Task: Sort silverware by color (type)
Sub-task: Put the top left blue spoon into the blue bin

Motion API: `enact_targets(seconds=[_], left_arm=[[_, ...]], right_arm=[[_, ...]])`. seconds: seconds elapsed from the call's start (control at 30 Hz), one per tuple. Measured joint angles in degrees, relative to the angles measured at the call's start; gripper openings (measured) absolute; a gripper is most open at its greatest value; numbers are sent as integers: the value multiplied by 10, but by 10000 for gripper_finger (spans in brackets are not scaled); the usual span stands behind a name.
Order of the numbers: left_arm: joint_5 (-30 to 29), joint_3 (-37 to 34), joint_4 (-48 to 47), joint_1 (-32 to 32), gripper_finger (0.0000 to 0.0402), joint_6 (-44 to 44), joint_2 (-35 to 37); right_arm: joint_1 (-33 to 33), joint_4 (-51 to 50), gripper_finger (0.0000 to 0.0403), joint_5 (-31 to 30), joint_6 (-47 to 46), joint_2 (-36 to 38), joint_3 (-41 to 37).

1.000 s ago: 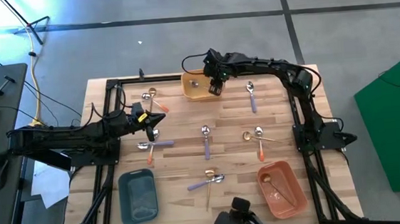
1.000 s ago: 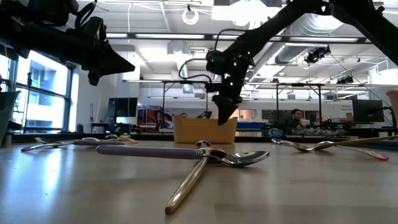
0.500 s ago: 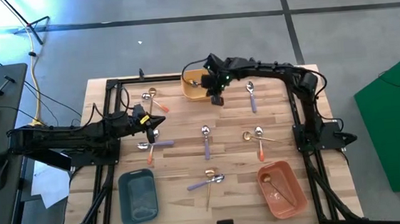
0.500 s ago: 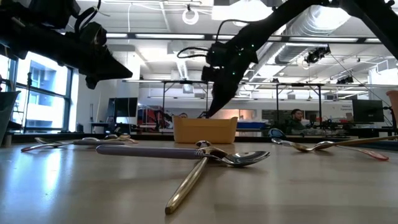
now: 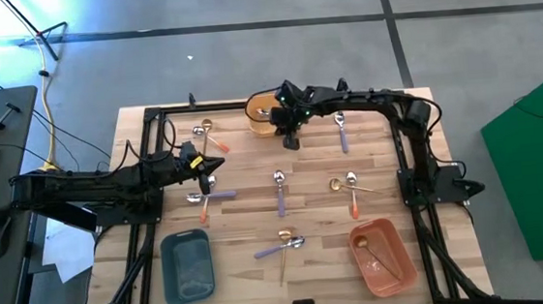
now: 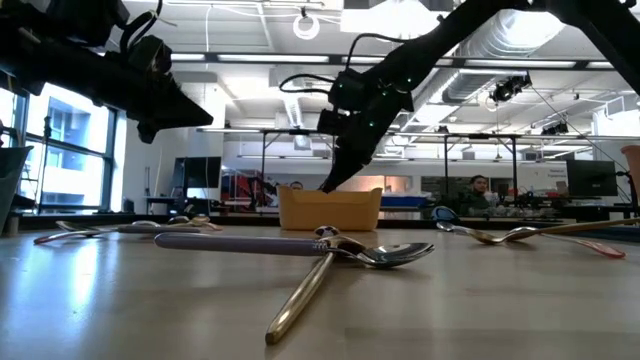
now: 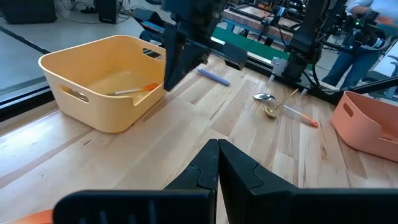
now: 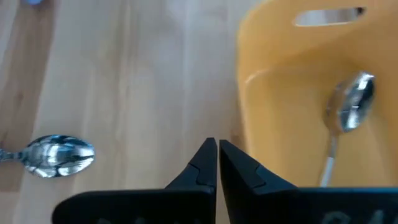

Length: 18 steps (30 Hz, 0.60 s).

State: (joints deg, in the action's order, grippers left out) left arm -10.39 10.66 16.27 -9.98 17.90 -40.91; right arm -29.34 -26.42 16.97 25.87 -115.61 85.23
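Observation:
Spoons lie scattered on the wooden table: a lavender-handled one (image 5: pixel 280 192) in the middle, another (image 5: pixel 342 132) at the far right, and crossed pairs (image 5: pixel 203 196) (image 5: pixel 348 187) (image 5: pixel 284 246). One orange-handled spoon (image 8: pixel 348 112) lies inside the yellow tray (image 5: pixel 254 126) at the far edge. My right gripper (image 5: pixel 289 141) (image 8: pixel 217 148) is shut and empty, slanting down just beside that tray's near right corner. My left gripper (image 5: pixel 218 162) (image 7: pixel 217 149) hangs shut and empty above the table's left part.
A teal tray (image 5: pixel 170 277) stands at the near left. A pink tray (image 5: pixel 394 230) at the near right holds a gold spoon. Another spoon pair (image 5: pixel 204 133) lies at the far left. A black frame borders the table's left and right sides.
My right gripper has shut with nothing between its fingers. It has tipped and rolled from pointing down over the yellow tray's right end to slanting, and has shifted a little toward the near edge. The spoon stays in the tray.

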Motion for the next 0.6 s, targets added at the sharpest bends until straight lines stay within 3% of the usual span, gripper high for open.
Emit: enact_targets(seconds=[0.27,0.43,0.6], left_arm=[[0,0,-1,0,0,0,0],[30,0,-3,0,0,-19,-6],[56,15,-29,-2,0,-27,-21]], right_arm=[[-10,9,0,-2,-17,0,2],[-7,-16,0,-17,-9,76,-1],[-7,104,0,15,-48,181,-132]])
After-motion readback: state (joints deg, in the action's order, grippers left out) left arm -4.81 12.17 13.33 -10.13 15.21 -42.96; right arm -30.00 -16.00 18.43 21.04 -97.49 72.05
